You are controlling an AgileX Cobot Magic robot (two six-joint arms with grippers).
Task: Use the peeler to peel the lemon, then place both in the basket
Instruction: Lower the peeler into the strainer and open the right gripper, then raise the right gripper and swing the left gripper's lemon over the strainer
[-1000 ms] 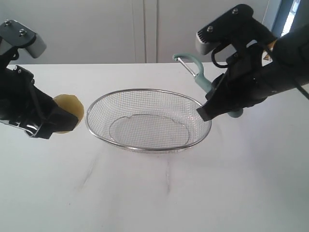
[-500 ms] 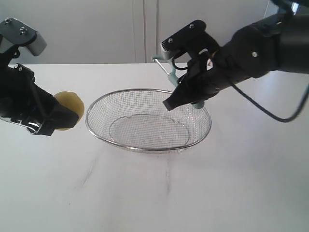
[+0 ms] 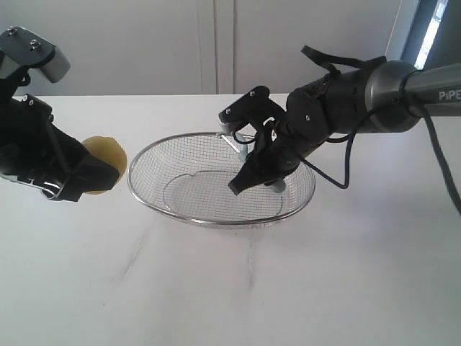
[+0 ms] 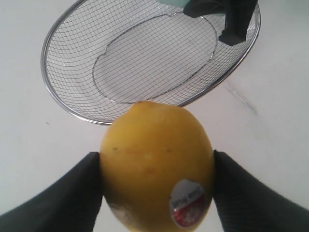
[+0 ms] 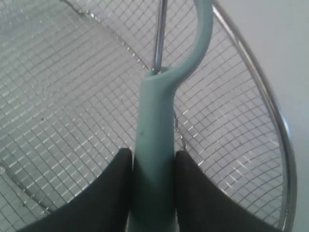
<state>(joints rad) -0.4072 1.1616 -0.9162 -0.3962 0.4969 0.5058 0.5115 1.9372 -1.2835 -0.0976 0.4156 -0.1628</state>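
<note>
Lemon [image 4: 157,164], peeler [image 5: 154,140], basket [image 3: 151,173]: one each

1 lemon [image 4: 157,164], 1 peeler [image 5: 153,145], 1 basket [image 3: 151,173] (mesh).

lemon [image 4: 157,164] yellow, a few darker specks; sticker [image 4: 189,209] red and white. peeler [image 5: 154,145] handle pale teal-green, blade rod silver. basket [image 4: 145,63] silver wire, fine square-grid mesh, shiny rim. table [image 3: 252,295] white, faint grey streaks. left gripper [image 4: 157,158] and right gripper [image 5: 153,154] black. right arm [image 3: 403,83] grey, white lettering.
</note>
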